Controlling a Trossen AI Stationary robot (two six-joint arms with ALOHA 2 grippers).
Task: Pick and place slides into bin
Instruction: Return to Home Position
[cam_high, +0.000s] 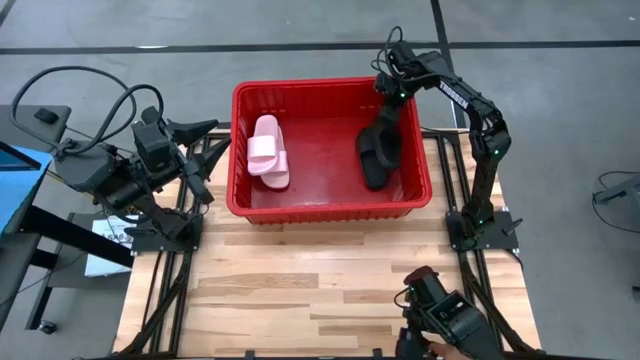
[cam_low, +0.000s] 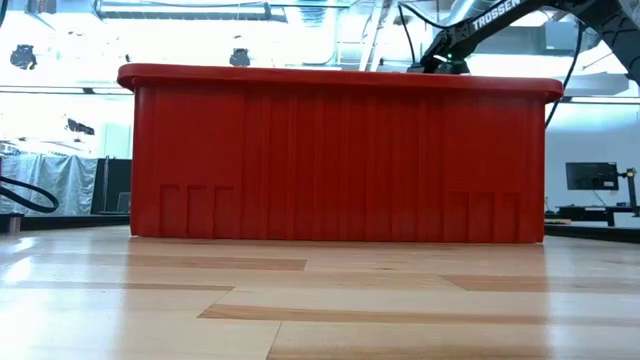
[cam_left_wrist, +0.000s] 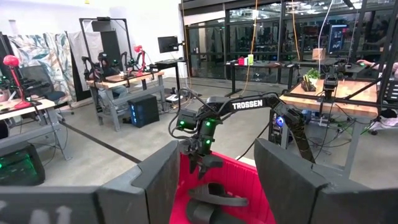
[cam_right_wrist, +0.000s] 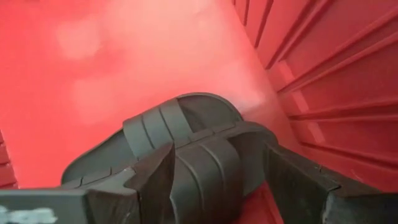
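The red bin (cam_high: 330, 205) stands at the table's far middle; the low view shows its near wall (cam_low: 340, 160). Two pale pink slides lie in the bin at the left, one partly on the other. Two black slides (cam_high: 378, 150) lie at the right, one resting partly on the other (cam_right_wrist: 186, 124). My right gripper (cam_high: 385, 118) reaches down into the bin, open, with its fingers on either side of the upper black slide's strap (cam_right_wrist: 214, 165). My left gripper (cam_high: 203, 160) waits open and empty left of the bin and shows in its own wrist view (cam_left_wrist: 217, 155). My right gripper stands over the upper black slide's strap (cam_right_wrist: 214, 165) from above, one finger (cam_right_wrist: 155, 180) on each side. I cannot tell whether the fingers touch it. The slide rests on the other black slide and the bin floor.
The bin's right wall (cam_right_wrist: 323, 93) is close beside my right gripper. Bare wooden tabletop (cam_high: 320, 290) lies between the bin and the near edge. A dark device (cam_high: 440, 315) sits at the near right edge.
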